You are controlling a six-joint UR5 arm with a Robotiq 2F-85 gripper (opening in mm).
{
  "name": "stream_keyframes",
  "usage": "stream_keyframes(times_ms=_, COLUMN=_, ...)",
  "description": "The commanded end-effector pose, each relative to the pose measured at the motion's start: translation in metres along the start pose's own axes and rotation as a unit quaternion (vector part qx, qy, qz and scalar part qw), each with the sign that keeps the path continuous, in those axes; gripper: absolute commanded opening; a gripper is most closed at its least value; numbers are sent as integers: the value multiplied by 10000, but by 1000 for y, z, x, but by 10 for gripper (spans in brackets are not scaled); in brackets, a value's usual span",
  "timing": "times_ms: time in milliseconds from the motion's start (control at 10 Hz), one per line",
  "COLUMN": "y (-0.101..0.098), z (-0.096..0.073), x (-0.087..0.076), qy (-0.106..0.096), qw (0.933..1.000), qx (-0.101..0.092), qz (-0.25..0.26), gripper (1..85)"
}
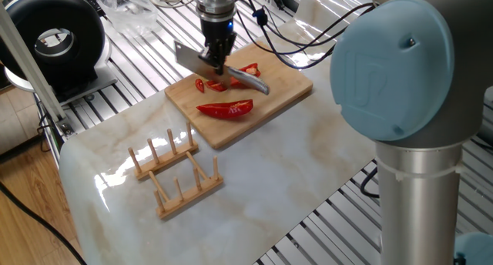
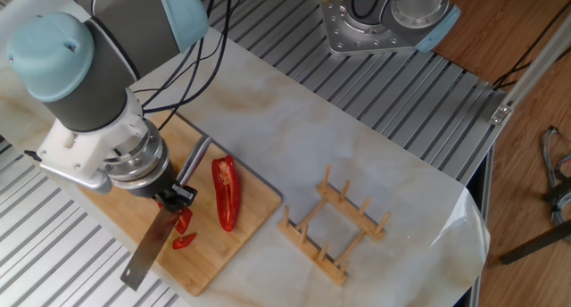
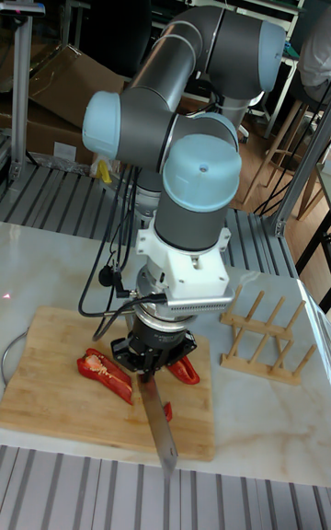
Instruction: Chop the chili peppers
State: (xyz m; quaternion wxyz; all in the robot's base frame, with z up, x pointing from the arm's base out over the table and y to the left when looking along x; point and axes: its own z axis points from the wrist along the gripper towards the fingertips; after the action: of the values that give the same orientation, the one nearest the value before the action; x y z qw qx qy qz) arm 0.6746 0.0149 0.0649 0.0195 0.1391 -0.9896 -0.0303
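A bamboo cutting board (image 1: 286,89) (image 2: 239,243) (image 3: 46,397) holds the chili peppers. One long red half (image 1: 225,109) (image 2: 225,193) (image 3: 106,374) lies whole. The other pepper is partly cut, with a longer piece (image 1: 248,68) (image 3: 185,370) and small red bits (image 1: 202,85) (image 2: 185,242) (image 3: 167,412) beside the blade. My gripper (image 1: 216,63) (image 2: 169,198) (image 3: 152,357) is shut on a knife, pointing straight down over the cut pepper. The knife's blade (image 1: 191,58) (image 2: 147,252) (image 3: 158,427) hangs just above the board, and its handle (image 1: 252,82) (image 2: 197,153) sticks out the other side.
A wooden peg rack (image 1: 174,172) (image 2: 335,225) (image 3: 262,326) stands on the marble tabletop beside the board. A black round device (image 1: 54,35) sits beyond the table's far left corner. My own base (image 2: 384,17) stands behind the table. The large arm body (image 1: 397,80) fills the right.
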Motion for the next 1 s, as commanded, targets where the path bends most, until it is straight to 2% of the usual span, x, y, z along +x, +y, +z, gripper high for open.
stream_keyframes(times_ms=0, y=-7, z=-7, x=-1, qy=-151, qw=9998, qx=90, qz=130, gripper=13)
stream_keyframes(times_ms=200, y=-14, z=-16, x=2, qy=-181, qw=9994, qx=248, qz=179, gripper=13)
stream_keyframes(times_ms=500, y=-12, z=-42, x=23, qy=-212, qw=9984, qx=312, qz=432, gripper=13)
stream_keyframes(times_ms=600, y=-16, z=-47, x=28, qy=-296, qw=9976, qx=368, qz=505, gripper=13)
stream_keyframes(times_ms=800, y=-24, z=-41, x=29, qy=-507, qw=9962, qx=355, qz=612, gripper=13)
stream_keyframes(times_ms=900, y=-25, z=-38, x=32, qy=-487, qw=9968, qx=331, qz=545, gripper=13)
